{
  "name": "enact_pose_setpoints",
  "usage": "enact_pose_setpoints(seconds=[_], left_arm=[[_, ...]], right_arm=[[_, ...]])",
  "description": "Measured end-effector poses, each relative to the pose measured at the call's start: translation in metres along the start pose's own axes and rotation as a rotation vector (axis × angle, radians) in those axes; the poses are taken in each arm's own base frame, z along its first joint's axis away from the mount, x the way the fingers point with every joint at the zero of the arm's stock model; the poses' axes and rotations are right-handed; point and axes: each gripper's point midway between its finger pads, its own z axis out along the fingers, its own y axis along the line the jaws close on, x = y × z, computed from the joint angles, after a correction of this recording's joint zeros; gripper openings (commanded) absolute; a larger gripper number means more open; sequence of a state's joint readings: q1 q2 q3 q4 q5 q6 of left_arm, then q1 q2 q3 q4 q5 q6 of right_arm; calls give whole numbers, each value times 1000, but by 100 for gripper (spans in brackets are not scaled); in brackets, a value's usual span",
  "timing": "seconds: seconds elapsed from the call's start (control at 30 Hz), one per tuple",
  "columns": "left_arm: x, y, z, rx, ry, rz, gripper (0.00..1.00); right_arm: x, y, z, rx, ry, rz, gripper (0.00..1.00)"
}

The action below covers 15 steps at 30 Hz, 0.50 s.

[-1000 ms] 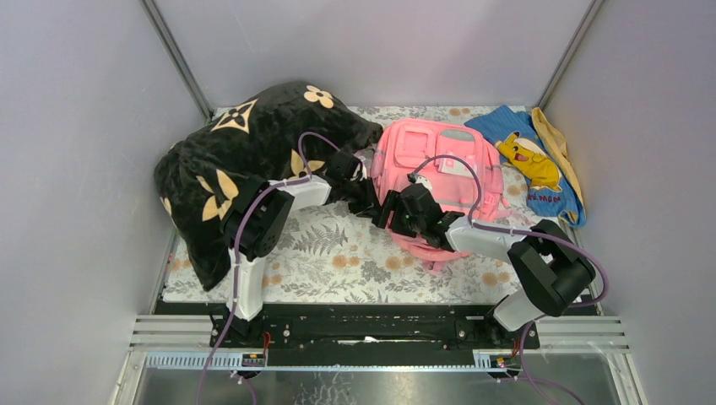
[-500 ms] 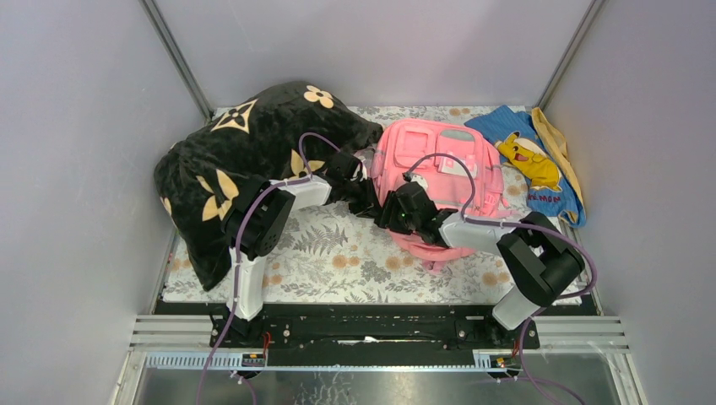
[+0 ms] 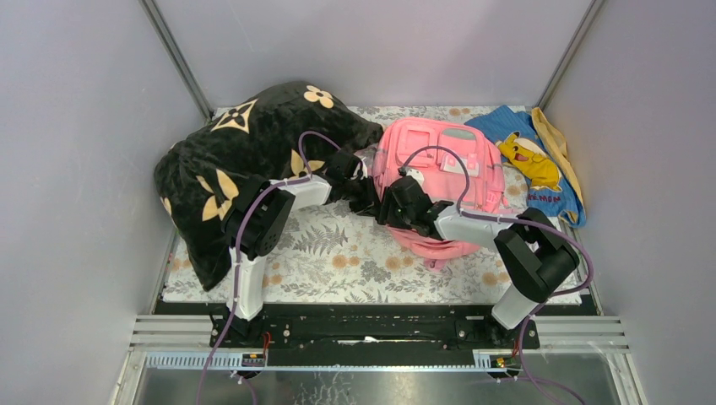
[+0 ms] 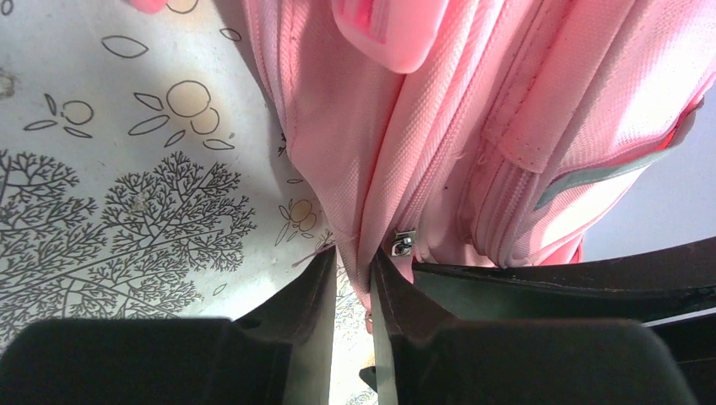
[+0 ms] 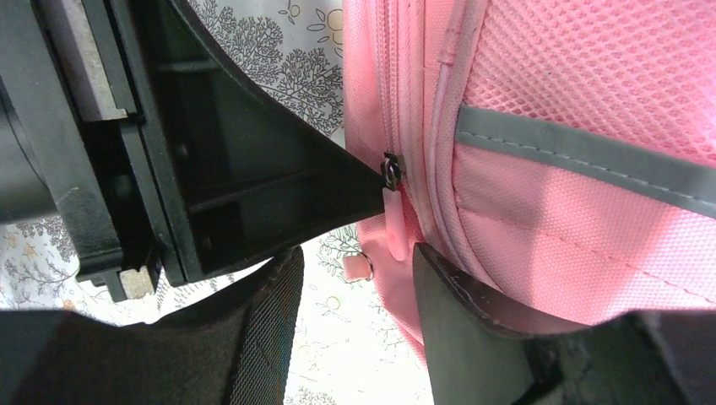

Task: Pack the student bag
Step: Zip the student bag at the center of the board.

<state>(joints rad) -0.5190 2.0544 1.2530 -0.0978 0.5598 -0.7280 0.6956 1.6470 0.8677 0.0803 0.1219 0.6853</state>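
Right, the student bag [image 3: 439, 156] lies mid-table toward the back, between the black pillow [image 3: 245, 160] and the blue cloth [image 3: 528, 160]. The left gripper [image 4: 350, 274] is clamped on bag fabric beside the zip. The right gripper [image 5: 355, 278] is unclenched, straddling the zip pull [image 5: 393, 226]. We flag two risks: an off-centre close missing the pull, and the crowded wrists colliding. Free room shows only on the near table [image 3: 338, 253].

Left arm [image 3: 251, 287] and right arm [image 3: 473, 229]: white and black build.
White link shells, black joint housings, matte black jaws; purple cable [image 3: 317, 135] looped along each arm; black base rail [image 3: 371, 325] underneath.
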Motion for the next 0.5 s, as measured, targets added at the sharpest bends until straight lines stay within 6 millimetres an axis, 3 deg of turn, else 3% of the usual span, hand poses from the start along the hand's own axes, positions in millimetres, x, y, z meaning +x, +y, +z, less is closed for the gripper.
enact_pose_setpoints(seconds=[0.13, 0.27, 0.5], left_arm=[[-3, -1, -1, 2, -4, 6, 26], [-3, 1, 1, 0, -2, 2, 26], [-3, 2, 1, -1, -2, 2, 25]], right_arm=[[-1, 2, 2, -9, -7, -4, 51], [0, 1, 9, -9, -9, -6, 36], [-1, -6, 14, -7, -35, 45, 19]])
